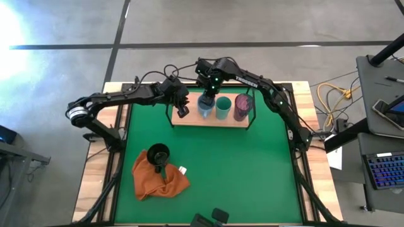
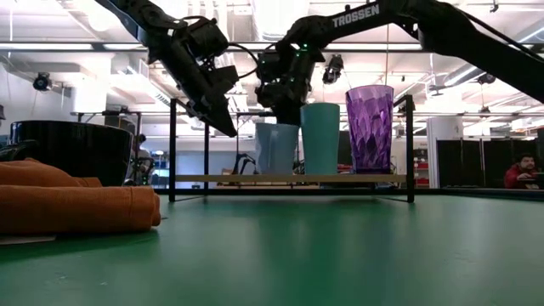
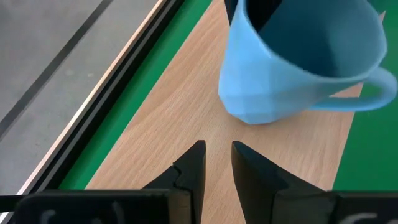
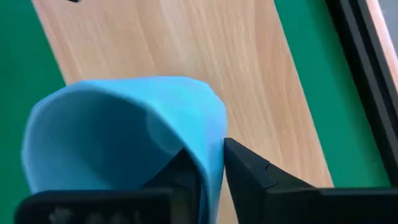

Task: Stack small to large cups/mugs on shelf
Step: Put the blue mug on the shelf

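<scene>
The shelf [image 1: 189,121] is a light wooden board in a thin black frame at the far middle of the green mat. On it stand, from left to right, the light blue mug [image 1: 206,107], the teal cup [image 1: 223,108] and the purple tumbler [image 1: 243,106]. My right gripper [image 1: 208,91] is shut on the light blue mug's rim from above. My left gripper [image 3: 217,155] hangs over the board's bare left end, just left of the mug, fingers nearly together and touching nothing. The black mug [image 1: 158,154] sits on the orange cloth [image 1: 158,178] at the near left. My right gripper pinches the light blue mug's wall at the rim [image 4: 214,146], one finger [image 4: 183,171] inside the mug and one [image 4: 249,174] outside. The fingers point down from above. The mug is upright with its base [image 2: 276,172] at the board.
The shelf's black frame posts [image 2: 172,149] rise at its corners, beside my left gripper. The teal cup [image 2: 320,138] stands close against the light blue mug [image 2: 276,149]. Bare green mat [image 1: 240,170] lies in front of the shelf.
</scene>
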`<state>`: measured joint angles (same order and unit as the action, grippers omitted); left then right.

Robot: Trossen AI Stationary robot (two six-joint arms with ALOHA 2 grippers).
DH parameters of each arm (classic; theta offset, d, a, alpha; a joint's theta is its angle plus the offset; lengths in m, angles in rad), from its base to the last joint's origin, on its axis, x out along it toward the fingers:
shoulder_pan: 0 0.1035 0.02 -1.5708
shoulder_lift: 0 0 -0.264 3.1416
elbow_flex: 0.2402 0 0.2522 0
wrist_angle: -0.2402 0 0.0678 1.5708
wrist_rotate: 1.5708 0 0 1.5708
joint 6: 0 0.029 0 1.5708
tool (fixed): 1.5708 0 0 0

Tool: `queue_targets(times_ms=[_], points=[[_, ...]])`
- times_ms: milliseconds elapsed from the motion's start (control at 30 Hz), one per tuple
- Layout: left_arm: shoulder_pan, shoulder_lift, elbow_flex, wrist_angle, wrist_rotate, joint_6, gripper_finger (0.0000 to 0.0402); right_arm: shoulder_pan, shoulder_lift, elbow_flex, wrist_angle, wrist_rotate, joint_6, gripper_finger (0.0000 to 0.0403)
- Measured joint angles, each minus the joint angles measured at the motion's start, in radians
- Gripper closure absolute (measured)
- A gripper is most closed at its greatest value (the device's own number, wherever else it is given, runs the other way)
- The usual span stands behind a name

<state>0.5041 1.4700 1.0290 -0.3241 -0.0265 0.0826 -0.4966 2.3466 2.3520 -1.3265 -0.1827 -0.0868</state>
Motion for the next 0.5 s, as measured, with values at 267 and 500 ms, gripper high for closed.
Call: queue_targets(times_ms=[267, 500], points=[[0.0, 0.0, -0.001, 0.0, 0.0, 0.0, 0.0338, 0.011, 0.0, 0.0, 0.0, -0.018, 0.003, 0.0305], [0.0, 0.0, -0.002, -0.006, 0.002, 0.0, 0.0338, 0.011, 0.001, 0.0, 0.014, -0.06, 0.0, 0.0302]])
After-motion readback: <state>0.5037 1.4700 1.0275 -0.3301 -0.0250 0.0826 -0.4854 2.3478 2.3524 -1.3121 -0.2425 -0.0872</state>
